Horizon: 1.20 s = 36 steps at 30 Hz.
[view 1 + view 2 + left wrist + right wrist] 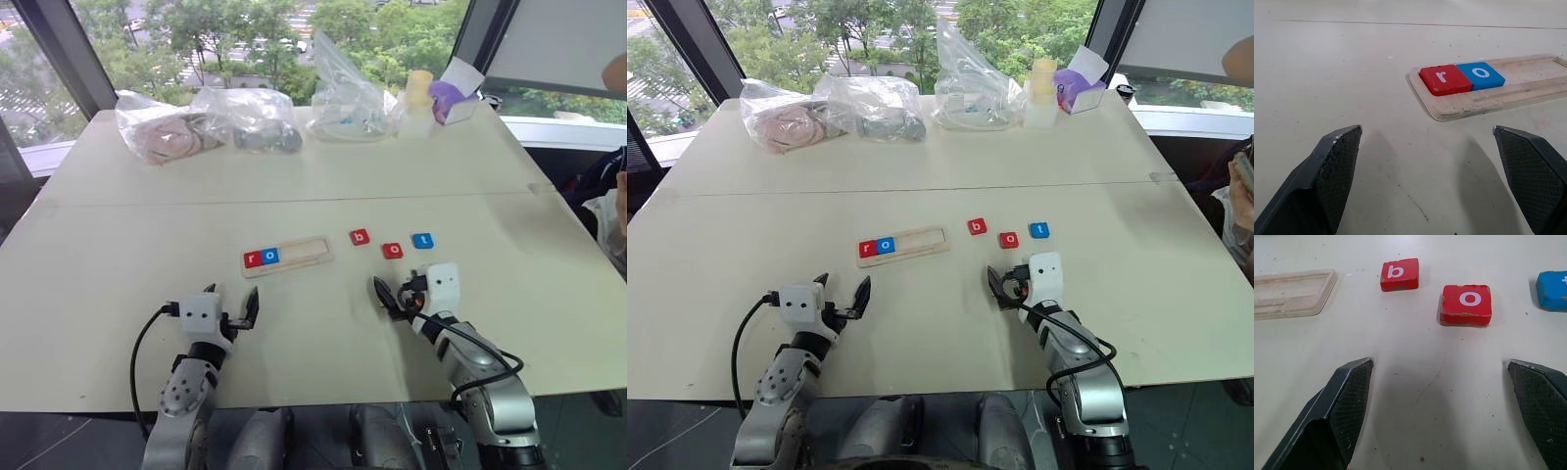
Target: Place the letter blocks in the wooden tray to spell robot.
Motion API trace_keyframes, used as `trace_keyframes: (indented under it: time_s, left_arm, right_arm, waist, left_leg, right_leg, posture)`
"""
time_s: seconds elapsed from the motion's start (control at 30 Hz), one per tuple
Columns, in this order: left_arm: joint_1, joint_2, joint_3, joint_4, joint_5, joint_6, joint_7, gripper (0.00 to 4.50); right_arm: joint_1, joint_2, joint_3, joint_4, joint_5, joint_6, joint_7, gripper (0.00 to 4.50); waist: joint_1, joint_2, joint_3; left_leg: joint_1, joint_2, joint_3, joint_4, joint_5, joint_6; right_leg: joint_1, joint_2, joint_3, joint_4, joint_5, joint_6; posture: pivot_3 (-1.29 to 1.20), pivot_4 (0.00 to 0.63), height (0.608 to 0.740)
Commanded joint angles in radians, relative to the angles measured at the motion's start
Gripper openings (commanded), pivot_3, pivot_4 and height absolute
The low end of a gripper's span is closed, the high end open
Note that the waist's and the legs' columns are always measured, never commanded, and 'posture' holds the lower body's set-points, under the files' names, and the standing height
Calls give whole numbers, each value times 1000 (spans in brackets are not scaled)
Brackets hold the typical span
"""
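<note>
Left gripper (230,305) and right gripper (394,294): both spread wide, empty, over the beige tabletop (118,284). Long pale-wood tray (287,256), just beyond the left gripper, holds two tiles at its left end: red r tile (253,259), blue o tile (270,257). Three tiles lie loose right of it: red b tile (360,237), red o tile (393,251), blue t tile (422,240).

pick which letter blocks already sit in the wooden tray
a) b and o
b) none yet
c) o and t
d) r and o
d: the red r block and the blue o block lie side by side at one end of the wooden tray, while b, o and t lie on the table.
</note>
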Motion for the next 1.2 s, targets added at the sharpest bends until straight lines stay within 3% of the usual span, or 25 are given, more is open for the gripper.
trace_keyframes:
  time_s: [0.03, 0.23, 0.37, 0.6, 0.7, 0.83, 0.97, 1.2]
  left_arm:
    - [6, -7, 3, -3, 1, 28, 17, 4500]
    - [5, 5, 4, -29, 4, 45, 15, 4500]
    - [-13, 84, 34, -75, -27, 63, -57, 4500]
    - [-100, 359, 99, -83, -210, 179, -377, 4500]
    - [-215, 509, 170, -20, -321, 233, -541, 4500]
    - [-366, 640, 178, 140, -363, 242, -727, 4500]
    - [-587, 739, 73, 442, -296, 147, -1023, 4500]
    - [-885, 674, -74, 882, -148, -51, -1237, 4500]
  right_arm:
    - [-10, -3, 8, 4, -4, -10, 7, 4435]
    - [-20, -16, 13, 16, -26, -43, 18, 4435]
    - [-46, -106, 19, -9, -16, -44, 116, 4435]
    - [-181, -394, 16, -124, 154, 62, 465, 4435]
    - [-265, -520, 4, -111, 196, 60, 600, 4435]
    - [-338, -604, 23, -80, 203, 30, 701, 4435]
    - [-403, -620, 44, -62, 195, 9, 753, 4435]
    - [-408, -618, 59, -107, 179, 18, 743, 4435]
  waist:
    - [0, 0, 0]
    - [0, 0, 0]
    - [-1, 1, 1]
    - [-3, 3, 4]
    - [0, 1, 8]
    - [-1, 1, 8]
    - [-2, 0, 10]
    - [0, -1, 10]
  left_leg:
    - [0, 0, 0, 0, 0, 0]
    - [0, 0, 0, 0, 0, 0]
    - [0, 0, 0, 0, 0, 0]
    - [-1, 1, 0, 0, 0, 0]
    - [-1, 1, 0, 0, 0, 0]
    - [-1, 1, 1, 1, 0, 0]
    - [-2, 1, 2, 0, 1, 1]
    - [-2, 0, 3, 0, 1, 0]
  right_leg:
    - [0, 0, 0, 0, 0, 0]
    - [0, 0, 0, 0, 0, 0]
    - [0, 1, 0, 0, 0, 0]
    - [-1, 2, 0, 1, 0, -1]
    - [-1, 2, -1, 0, 0, -1]
    - [-1, 1, -1, 0, 0, -1]
    - [-2, 1, -1, 0, 1, 0]
    - [-3, 0, 0, 0, 3, 3]
  posture:
    - [0, 150, 740]
    - [0, 150, 740]
    - [0, 150, 740]
    - [0, 150, 740]
    - [0, 150, 740]
    - [0, 150, 740]
    - [0, 150, 740]
    - [0, 150, 740]
